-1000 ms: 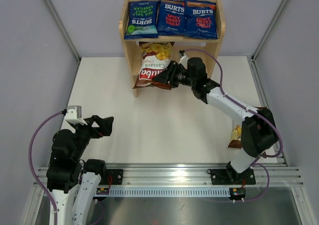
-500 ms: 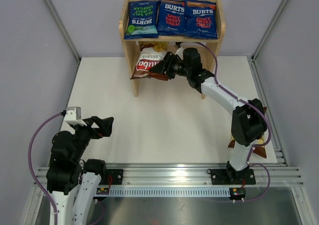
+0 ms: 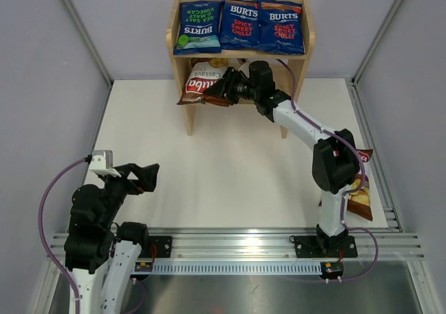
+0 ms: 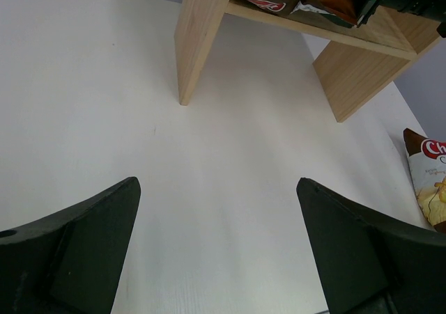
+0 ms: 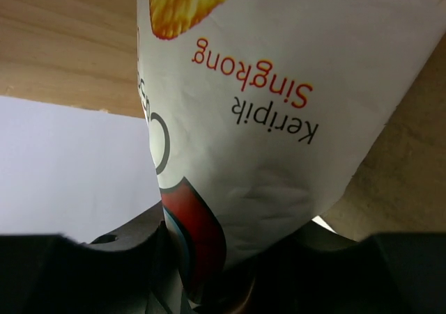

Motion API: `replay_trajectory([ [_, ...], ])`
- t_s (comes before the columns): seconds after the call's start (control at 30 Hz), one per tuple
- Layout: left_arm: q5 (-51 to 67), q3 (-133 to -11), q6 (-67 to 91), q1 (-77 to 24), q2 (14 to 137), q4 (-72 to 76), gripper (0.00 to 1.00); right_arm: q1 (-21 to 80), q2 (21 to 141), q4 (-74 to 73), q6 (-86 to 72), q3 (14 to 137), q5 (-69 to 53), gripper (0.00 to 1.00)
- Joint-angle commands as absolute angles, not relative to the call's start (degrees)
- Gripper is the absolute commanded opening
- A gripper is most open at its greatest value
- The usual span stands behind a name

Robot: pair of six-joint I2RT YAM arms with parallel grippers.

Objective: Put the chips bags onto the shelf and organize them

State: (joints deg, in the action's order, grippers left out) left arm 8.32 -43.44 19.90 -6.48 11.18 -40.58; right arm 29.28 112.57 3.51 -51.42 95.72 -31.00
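Note:
Three dark blue BURTS chips bags lie side by side on the top tier of the wooden shelf (image 3: 189, 112): a green-accented one (image 3: 198, 26) and two red-lettered ones (image 3: 240, 25) (image 3: 281, 25). My right gripper (image 3: 224, 91) (image 5: 230, 258) is shut on the lower end of a brown and white Chuba bag (image 3: 201, 84) (image 5: 279, 105), which lies partly inside the lower tier and pokes out at its left front. A second Chuba bag (image 3: 361, 192) (image 4: 428, 182) rests on the table beside the right arm's base. My left gripper (image 3: 143, 177) (image 4: 217, 216) hovers open over the near left table, holding nothing.
The shelf (image 4: 198, 42) stands at the table's far edge against the back wall. Grey walls close in both sides. A metal rail (image 3: 237, 244) carrying both arm bases runs along the near edge.
The right arm has stretched toward the back and carried the Chuba bag from in front of the shelf into its lower tier. That uncovered the second Chuba bag by its base. The left arm stayed still.

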Motion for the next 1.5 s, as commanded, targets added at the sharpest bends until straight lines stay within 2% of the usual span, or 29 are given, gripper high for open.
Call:
replay_trajectory([
  [0.0,9.05,-42.89,19.86,-6.94,10.28,-37.62,0.99,28.92,113.9,4.05,-52.03,101.41,-32.34,0.3],
  [0.2,9.05,-42.98,19.95,-7.03,10.37,-37.7,0.99,28.92,115.22,3.95,-51.94,102.04,-32.52,0.38],
  [0.23,9.05,-42.98,19.95,-7.12,10.37,-37.62,0.99,28.92,115.22,4.22,-52.03,101.87,-32.69,0.44],
  [0.33,9.23,-42.89,19.86,-7.12,10.46,-37.62,0.99,28.92,114.87,4.48,-51.95,101.34,-33.13,0.52],
  [0.4,9.31,-42.98,19.86,-7.21,10.46,-37.62,0.99,28.92,113.91,4.66,-51.94,100.29,-32.87,0.75],
  [0.47,9.14,-42.98,19.86,-7.21,10.28,-37.7,0.99,28.92,112.6,4.75,-51.59,98.97,-32.44,0.83],
  [0.8,8.79,-42.98,20.04,-7.56,9.67,-37.88,0.99,28.74,107.58,3.34,-48.43,92.74,-28.66,0.85],
  [0.9,8.88,-42.98,20.04,-7.73,9.75,-37.79,0.99,28.48,106.26,3.69,-48.25,90.97,-28.04,1.0],
  [1.47,8.18,-43.15,20.21,-7.82,9.84,-38.14,0.99,28.3,98.18,2.46,-46.41,82.63,-25.66,0.99],
])
